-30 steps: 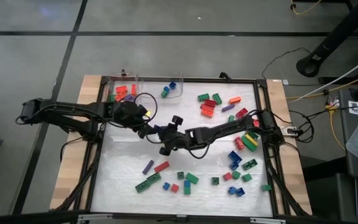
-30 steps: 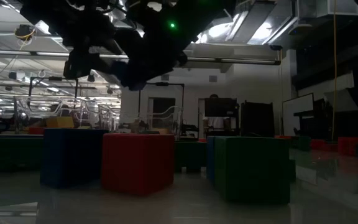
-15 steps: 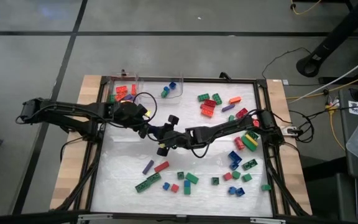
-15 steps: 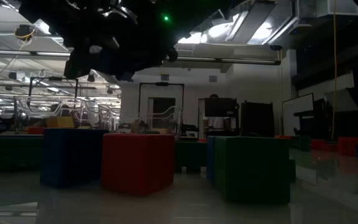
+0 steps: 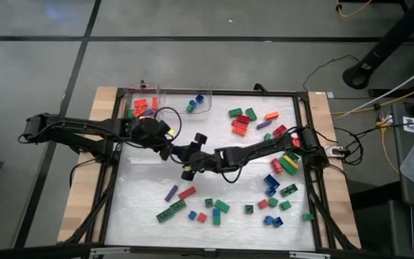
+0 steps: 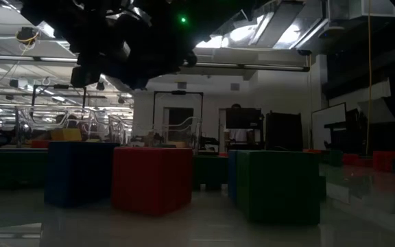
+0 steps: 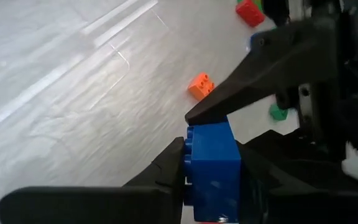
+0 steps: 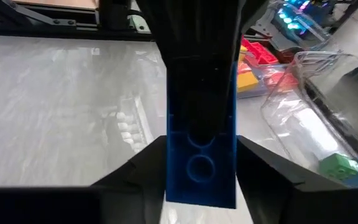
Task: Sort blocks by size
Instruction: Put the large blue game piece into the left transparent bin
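A long blue block [image 7: 213, 162] hangs above the middle of the white mat [image 5: 142, 187], between my two grippers, which meet tip to tip. My left gripper [image 5: 177, 151] comes from the table's left and is shut on one end of it. My right gripper [image 5: 190, 155] comes from the right, its fingers at the other end [image 8: 201, 168]. In the high view the grippers hide the block. Many loose blocks [image 5: 192, 208] lie flat on the mat, most of them near the front and right. My left gripper pinches the blue block's studded top and hollow underside between its two fingers, at the end that faces the table's left. Its fingers slant down and lie along the block. The block is lifted clear of the mat. My right gripper has the block's other end between its two fingers [image 8: 148, 168], one at each long side [image 8: 173, 155]. It is opening there. The fingers come from the table's right, slanting a little down, along the block. One fingertip [image 7: 216, 106] rests on that end's edge.
Two clear bins stand at the mat's far left: one [image 5: 144, 106] with red and orange blocks, one [image 5: 200, 103] with blue and green ones. Block clusters lie at the far right [image 5: 246, 121] and right [image 5: 284, 162]. A dark frame [image 5: 117, 158] rims the mat.
My right gripper has tipped slightly where it stands, and in the low view the dark outline of the grippers has drawn upward. The blue block stays above the middle of the mat between both grippers.
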Controlling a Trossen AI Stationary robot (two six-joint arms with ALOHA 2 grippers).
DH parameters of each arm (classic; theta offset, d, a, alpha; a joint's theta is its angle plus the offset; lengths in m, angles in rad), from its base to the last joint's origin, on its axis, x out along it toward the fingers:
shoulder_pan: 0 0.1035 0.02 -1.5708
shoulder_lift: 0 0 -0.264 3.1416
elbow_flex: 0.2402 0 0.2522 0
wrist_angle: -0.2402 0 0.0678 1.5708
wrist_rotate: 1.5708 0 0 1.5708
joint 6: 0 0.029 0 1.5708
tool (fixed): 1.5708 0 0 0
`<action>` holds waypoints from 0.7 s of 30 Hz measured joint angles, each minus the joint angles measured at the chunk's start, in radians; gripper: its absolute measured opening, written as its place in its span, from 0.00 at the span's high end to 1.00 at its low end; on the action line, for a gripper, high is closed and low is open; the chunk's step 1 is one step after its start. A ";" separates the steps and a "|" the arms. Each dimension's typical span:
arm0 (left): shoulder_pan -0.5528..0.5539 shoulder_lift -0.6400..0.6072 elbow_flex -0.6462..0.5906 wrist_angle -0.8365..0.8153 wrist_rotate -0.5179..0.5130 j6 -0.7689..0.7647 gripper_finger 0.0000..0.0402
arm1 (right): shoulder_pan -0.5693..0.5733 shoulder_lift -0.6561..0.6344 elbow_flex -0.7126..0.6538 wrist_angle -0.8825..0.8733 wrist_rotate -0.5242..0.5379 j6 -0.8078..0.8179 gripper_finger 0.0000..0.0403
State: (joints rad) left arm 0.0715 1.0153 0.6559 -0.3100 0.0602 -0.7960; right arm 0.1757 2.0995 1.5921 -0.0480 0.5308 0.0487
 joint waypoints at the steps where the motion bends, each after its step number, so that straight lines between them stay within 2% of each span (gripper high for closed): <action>1: 0.000 0.000 0.000 -0.002 0.001 0.005 0.81 | 0.000 0.000 0.000 0.000 0.000 0.001 0.50; 6: 0.013 -0.004 0.000 -0.036 0.001 0.031 0.81 | 0.007 -0.002 0.000 -0.007 -0.007 0.001 0.31; 10: 0.061 -0.042 0.000 -0.120 -0.002 0.078 0.81 | 0.033 -0.032 0.000 -0.063 -0.087 0.000 0.22; 18: 0.191 -0.179 0.000 -0.258 -0.127 0.229 0.80 | 0.121 -0.045 0.001 -0.177 -0.354 -0.001 0.23; 21: 0.240 -0.234 0.000 -0.252 -0.208 0.289 0.81 | 0.140 -0.019 0.001 -0.190 -0.389 -0.004 0.24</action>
State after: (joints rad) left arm 0.3118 0.7817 0.6556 -0.5618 -0.1473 -0.5074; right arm 0.3159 2.0808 1.5932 -0.2378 0.1416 0.0448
